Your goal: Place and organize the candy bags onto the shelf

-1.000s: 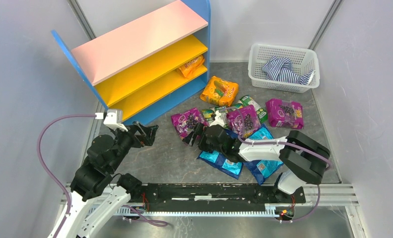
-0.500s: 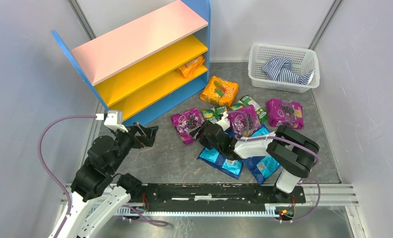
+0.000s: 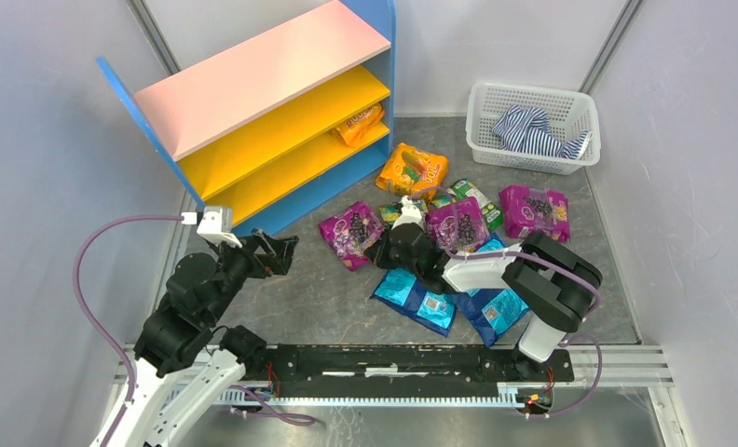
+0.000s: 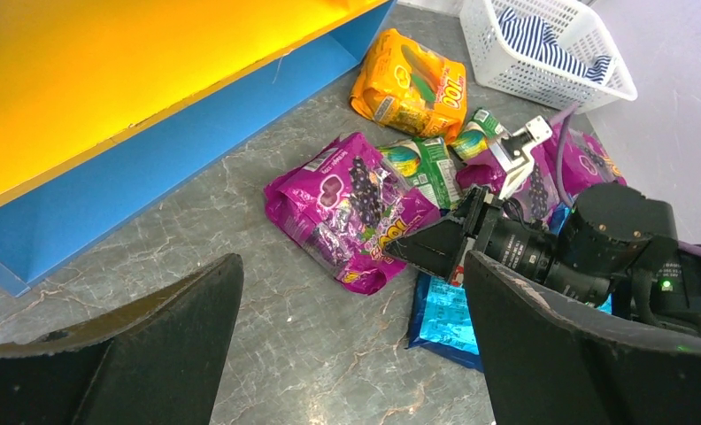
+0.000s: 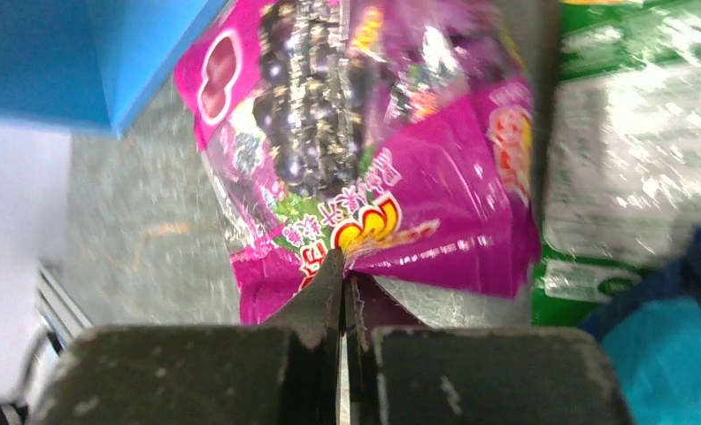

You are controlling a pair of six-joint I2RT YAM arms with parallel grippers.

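Observation:
A purple candy bag lies on the grey floor in front of the shelf. My right gripper is shut on its near edge, the foil puckered between the fingertips. One orange candy bag lies on the shelf's middle board. Other candy bags lie loose: orange, two purple, green, blue. My left gripper hangs open over bare floor left of the pile, holding nothing.
A white mesh basket with a striped cloth stands at the back right. The shelf's blue base runs close to the left gripper. Grey walls close in both sides.
My right gripper has slid forward to the purple bag and closed on its edge. That bag has shifted slightly left. The left arm has not moved.

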